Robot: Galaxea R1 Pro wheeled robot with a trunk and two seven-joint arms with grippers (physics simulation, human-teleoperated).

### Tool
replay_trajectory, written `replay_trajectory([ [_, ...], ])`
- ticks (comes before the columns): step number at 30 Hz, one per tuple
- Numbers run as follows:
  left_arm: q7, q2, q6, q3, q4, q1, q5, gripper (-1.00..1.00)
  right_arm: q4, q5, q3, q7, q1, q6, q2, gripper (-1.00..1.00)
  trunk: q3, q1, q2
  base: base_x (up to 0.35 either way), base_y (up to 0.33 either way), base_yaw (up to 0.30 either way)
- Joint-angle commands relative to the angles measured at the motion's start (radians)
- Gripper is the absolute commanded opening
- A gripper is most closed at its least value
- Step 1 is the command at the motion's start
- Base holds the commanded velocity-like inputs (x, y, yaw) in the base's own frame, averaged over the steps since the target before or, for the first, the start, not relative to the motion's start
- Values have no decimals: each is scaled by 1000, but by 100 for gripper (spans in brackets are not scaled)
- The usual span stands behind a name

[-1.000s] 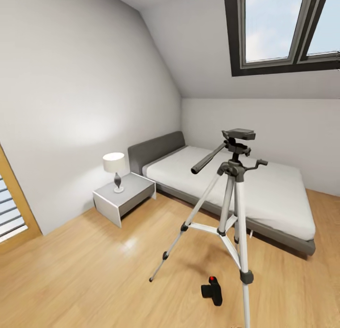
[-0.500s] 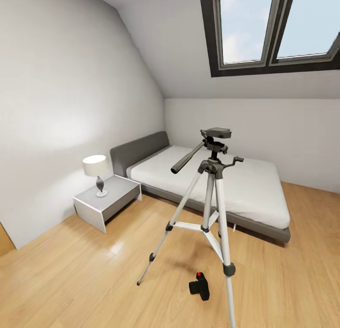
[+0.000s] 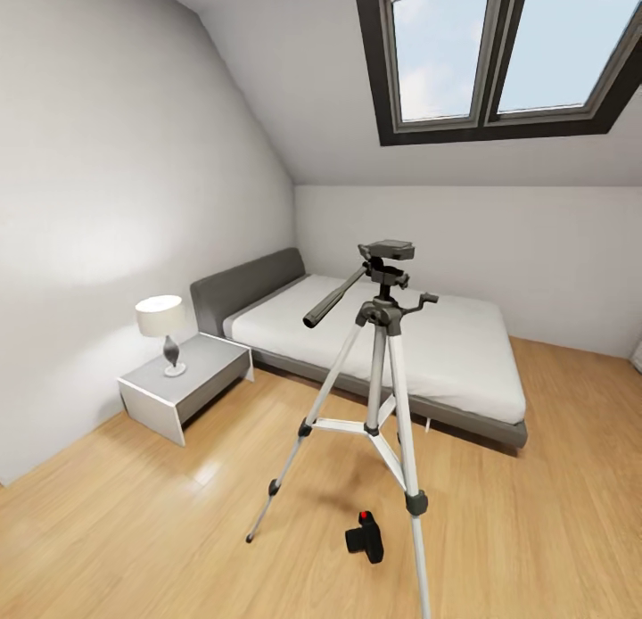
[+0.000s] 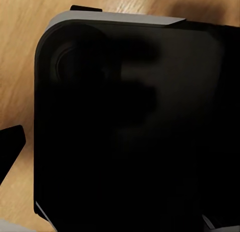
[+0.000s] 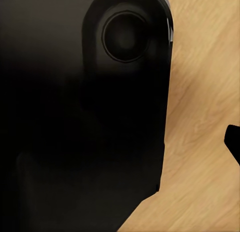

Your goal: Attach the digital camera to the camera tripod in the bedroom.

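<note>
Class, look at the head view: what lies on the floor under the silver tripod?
A small black camera with a red button lies between the silver three-legged tripod's legs. Its lens cannot be made out.

Both your wrist cameras look onto a dark rounded part of the robot's own body [image 4: 130,132] above the floor; neither tool's state can be judged.

one camera tripod [image 3: 383,369], one digital camera [image 3: 366,539], one bed [image 3: 392,342], one lamp [image 3: 162,329]

White walls, sloped ceiling with dark-framed skylight [image 3: 499,57] at 1 o'clock, blue sky through it. Light wood floor [image 3: 134,512]. Grey-framed white bed [image 3: 383,342] centre; grey nightstand [image 3: 183,383] with white lamp [image 3: 162,329] at 9 o'clock.
</note>
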Motion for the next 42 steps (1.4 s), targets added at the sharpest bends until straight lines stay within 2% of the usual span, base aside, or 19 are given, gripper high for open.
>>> replay_trajectory([
  [1,0,0,-2,3,0,0,9,100,0,0,1,0,0,-2,0,100,-1,0,0,0,0,-11],
  [8,1,1,-1,3,-1,0,14,100,0,1,1,0,0,-4,-1,100,-1,0,0,0,0,-4],
  [16,1,-2,-2,6,-2,1,55,100,0,2,2,-2,-1,-2,-1,100,-1,0,0,0,0,0],
  [23,0,-3,-2,7,-2,1,28,100,0,2,1,-3,-2,-3,-1,100,-1,0,0,1,1,0],
  [42,0,-3,-1,8,-2,0,22,100,0,3,1,-5,-2,-4,-3,100,-1,0,0,185,185,0],
])
